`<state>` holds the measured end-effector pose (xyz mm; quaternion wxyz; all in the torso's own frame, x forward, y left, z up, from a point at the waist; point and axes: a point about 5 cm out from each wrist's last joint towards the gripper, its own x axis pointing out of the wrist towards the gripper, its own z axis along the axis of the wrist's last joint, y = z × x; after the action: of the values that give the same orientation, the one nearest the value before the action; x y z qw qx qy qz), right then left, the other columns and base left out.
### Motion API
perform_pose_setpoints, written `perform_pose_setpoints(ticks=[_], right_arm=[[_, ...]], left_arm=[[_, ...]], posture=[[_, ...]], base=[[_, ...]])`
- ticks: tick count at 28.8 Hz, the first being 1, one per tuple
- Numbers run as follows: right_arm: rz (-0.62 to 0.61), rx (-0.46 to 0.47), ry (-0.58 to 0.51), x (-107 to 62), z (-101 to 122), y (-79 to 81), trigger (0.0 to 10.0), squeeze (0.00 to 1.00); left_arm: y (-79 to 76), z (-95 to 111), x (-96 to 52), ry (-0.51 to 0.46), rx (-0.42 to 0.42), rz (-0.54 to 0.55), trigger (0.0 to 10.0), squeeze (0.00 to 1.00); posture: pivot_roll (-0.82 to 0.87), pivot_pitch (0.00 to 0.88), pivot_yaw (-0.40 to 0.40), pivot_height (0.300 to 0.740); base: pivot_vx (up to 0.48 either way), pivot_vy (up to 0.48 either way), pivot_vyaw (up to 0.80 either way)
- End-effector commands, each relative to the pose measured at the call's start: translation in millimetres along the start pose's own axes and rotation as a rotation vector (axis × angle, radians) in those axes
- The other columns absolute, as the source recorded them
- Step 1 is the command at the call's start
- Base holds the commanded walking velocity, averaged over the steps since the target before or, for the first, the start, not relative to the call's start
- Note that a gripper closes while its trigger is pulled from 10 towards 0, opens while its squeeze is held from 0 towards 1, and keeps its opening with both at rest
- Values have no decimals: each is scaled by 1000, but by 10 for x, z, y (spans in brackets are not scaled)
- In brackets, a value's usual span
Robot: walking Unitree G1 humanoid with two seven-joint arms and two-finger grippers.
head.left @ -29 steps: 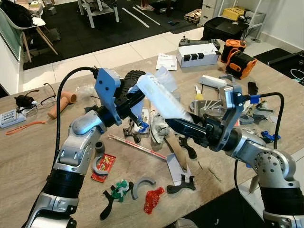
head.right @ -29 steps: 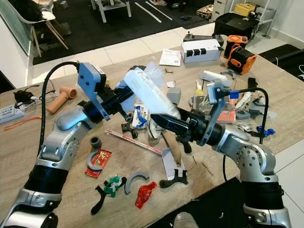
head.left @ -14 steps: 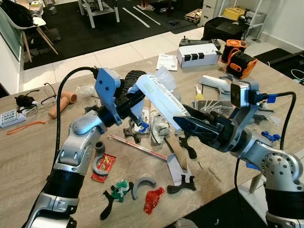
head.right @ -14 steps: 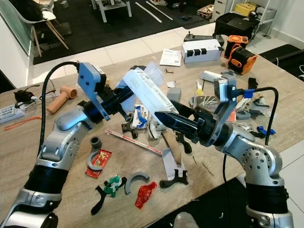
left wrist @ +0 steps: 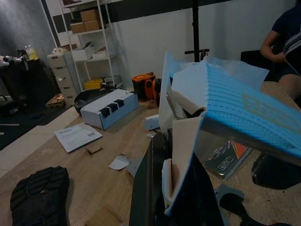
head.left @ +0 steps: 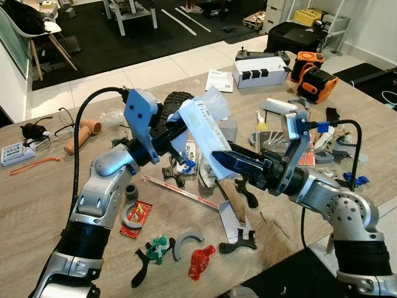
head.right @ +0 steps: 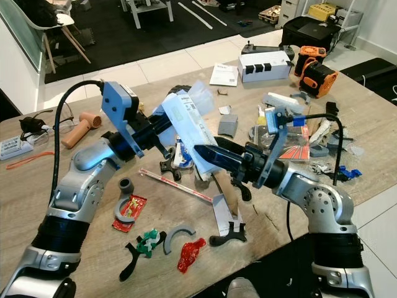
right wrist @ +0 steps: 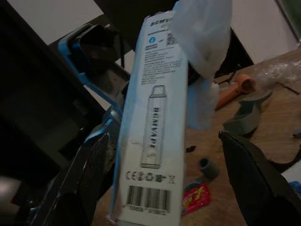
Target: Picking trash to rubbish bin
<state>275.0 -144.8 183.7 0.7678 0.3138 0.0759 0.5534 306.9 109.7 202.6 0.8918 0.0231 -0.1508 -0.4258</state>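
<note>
wooden table (head.left: 37, 205) is carrying scattered clutter below both arms. right gripper (head.left: 218, 162) is reaching with its fingers spread wide, the white carton (head.left: 208, 129) lying between them at its lower end, apart from both. left gripper (head.left: 180, 127) is clenching the carton's upper end, holding it tilted above the table with crumpled plastic (head.left: 214, 102) alongside.

A workshop: printed plastic parts litter the long wooden table (head.left: 37, 205), with orange-black power tools (head.left: 310, 74) at its far corner.
</note>
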Motion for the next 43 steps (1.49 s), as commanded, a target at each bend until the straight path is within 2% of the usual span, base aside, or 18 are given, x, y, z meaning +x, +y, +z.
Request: perform_pose_setpoints(ticks=[1, 3, 4, 6, 24, 29, 31, 33, 35, 36, 38, 40, 43], right_arm=[[46, 12, 7, 64, 0, 40, 10000, 0], [43, 13, 46, 108, -45, 31, 10000, 0], [21, 7, 67, 126, -75, 3, 4549, 0], [13, 5, 74, 129, -89, -9, 0, 0], [-24, -13, 74, 103, -81, -44, 0, 0], [-84, -69, 117, -27, -61, -82, 0, 0], [-91, -122, 182, -197, -76, -37, 0, 0], [-81, -133, 191, -238, -75, -9, 0, 0], [-53, -145, 158, -268, -17, 47, 0, 0], [-18, -152, 94, -264, 81, 102, 0, 0], [-18, -152, 94, -264, 81, 102, 0, 0], [51, -161, -4, -239, 240, 202, 0, 0], [0, -207, 44, -201, 231, 161, 0, 0]], left_arm=[[-35, 31, 29, -8, 13, -23, 10000, 0], [-36, 32, 30, -8, 13, -26, 10000, 0], [-36, 32, 30, -8, 13, -26, 10000, 0], [-37, 31, 30, -8, 12, -26, 10000, 0], [-45, 32, 33, -9, 11, -26, 10000, 0], [-6, 39, 18, -8, 21, -2, 10000, 0], [107, 21, 7, 14, 40, 82, 10000, 0], [140, 15, 4, 20, 44, 106, 10000, 0], [173, 10, -2, 26, 49, 126, 10000, 0], [186, 1, -5, 33, 53, 131, 10000, 0], [186, 1, -5, 33, 53, 131, 10000, 0], [216, -36, -14, 60, 67, 152, 10000, 0], [268, -76, -38, 87, 72, 201, 10000, 0]], posture=[[-105, 0, 63, 740], [-105, 0, 64, 740], [-105, 0, 64, 740], [-105, 0, 64, 740], [-103, 0, 60, 740], [-100, 0, 56, 740], [-101, 0, 53, 740], [-101, 0, 53, 740], [-105, 0, 56, 740], [-108, 0, 58, 740], [-108, 0, 58, 740], [-103, 0, 55, 740], [-103, 0, 55, 740]], base=[[0, 0, 0], [0, 0, 0], [0, 0, 0], [0, 0, 0], [0, 0, 0], [0, 0, 0], [0, 0, 0], [0, 0, 0], [0, 0, 0], [0, 0, 0], [0, 0, 0], [0, 0, 0], [0, 0, 0]])
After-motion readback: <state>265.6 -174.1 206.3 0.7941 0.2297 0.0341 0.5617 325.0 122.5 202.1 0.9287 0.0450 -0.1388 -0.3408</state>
